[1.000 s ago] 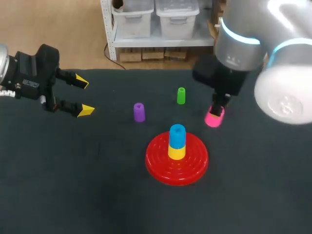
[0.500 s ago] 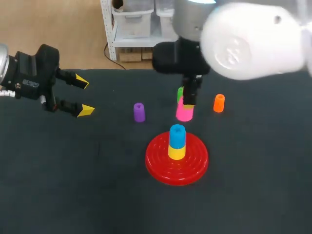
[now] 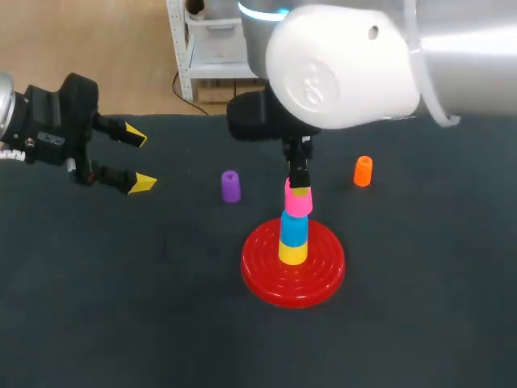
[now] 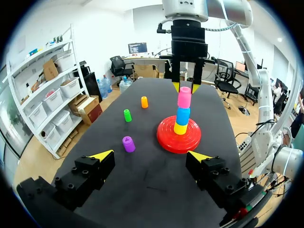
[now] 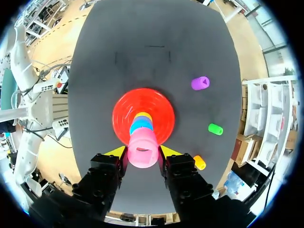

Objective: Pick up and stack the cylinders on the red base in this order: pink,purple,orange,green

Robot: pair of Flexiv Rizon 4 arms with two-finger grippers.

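The right fingers [image 5: 118,152] are closed on the pink cylinder [image 5: 143,148], one yellow tip on each side of it. The pink cylinder is held upright directly over the middle of the red base [image 3: 266,283]. Its lower end meets the top of a blue cylinder [image 3: 294,229], which stands on a yellow cylinder [image 3: 292,253] at the base's centre. The purple cylinder [image 3: 231,186] stands on the worktop [image 3: 121,307] near the base, on its far left side. The orange cylinder [image 3: 363,170] stands near the base on its far right. The green cylinder [image 4: 127,115] stands beyond the base, between those two. The left fingers [image 4: 102,155] are spread wide with nothing between them, well to the left of the base, above the worktop.
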